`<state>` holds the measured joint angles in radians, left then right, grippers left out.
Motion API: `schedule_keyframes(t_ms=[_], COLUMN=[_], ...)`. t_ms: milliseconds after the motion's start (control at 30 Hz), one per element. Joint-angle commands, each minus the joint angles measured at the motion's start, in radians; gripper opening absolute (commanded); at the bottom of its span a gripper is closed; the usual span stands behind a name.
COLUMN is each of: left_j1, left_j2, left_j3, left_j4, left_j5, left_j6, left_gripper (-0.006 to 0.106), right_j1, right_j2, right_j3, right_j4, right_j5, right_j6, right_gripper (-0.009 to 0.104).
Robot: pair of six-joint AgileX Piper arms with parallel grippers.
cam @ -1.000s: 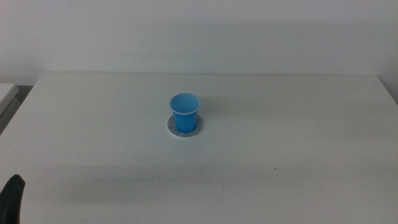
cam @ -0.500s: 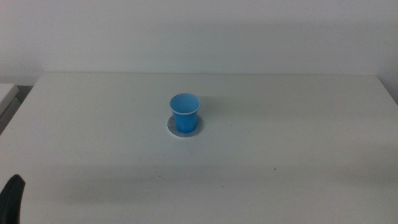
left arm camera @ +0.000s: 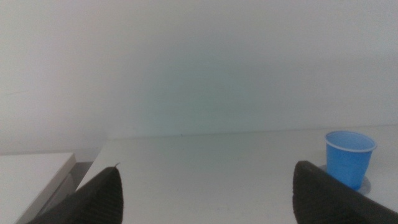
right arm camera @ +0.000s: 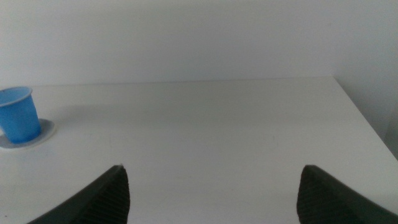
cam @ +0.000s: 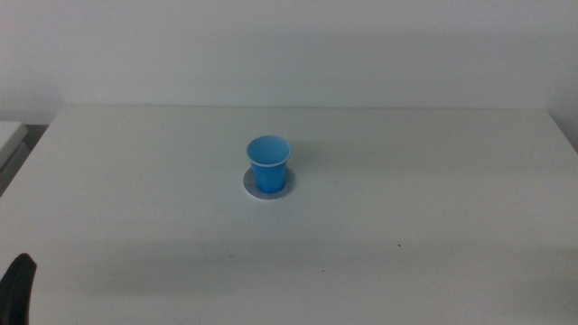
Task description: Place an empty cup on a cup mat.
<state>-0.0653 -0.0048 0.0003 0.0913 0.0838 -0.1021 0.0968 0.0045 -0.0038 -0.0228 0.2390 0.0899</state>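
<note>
Cup point(cam: 268, 163) unmoved on cup mat point(cam: 267, 186); right pincer lower.

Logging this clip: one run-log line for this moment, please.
cup: upright on mat | left gripper: open, withdrawn | right gripper: open, withdrawn

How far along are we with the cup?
Done, by the look of it: the cup stands upright on the mat. Nothing is in hand: the left gripper and the right gripper are both open, empty and far from the cup. Nothing appears left.
</note>
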Motion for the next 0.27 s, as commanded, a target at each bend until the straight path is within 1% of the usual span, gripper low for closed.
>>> schedule_keyframes(t_ms=[0,67,233], left_j1=[-0.003,-0.003,-0.003], left_j2=[0.005,0.005,0.005], left_j3=[0.0,0.0,0.0], left_j4=[-0.003,-0.003,-0.003], left_j5=[-0.012,-0.012,-0.012], left_j6=[-0.004,-0.004,-0.004], left_gripper=[0.094,0.094,0.094], right_j1=[-0.007,-0.007,-0.007], right_j2=[-0.005,-0.005,-0.005], right_j3=[0.004,0.004,0.004], right_j4=[-0.011,-0.023,-0.023], right_j5=[0.001,0.001,0.001], right_j6=[-0.008,-0.008,0.018], right_gripper=[0.093,0.093,0.093])
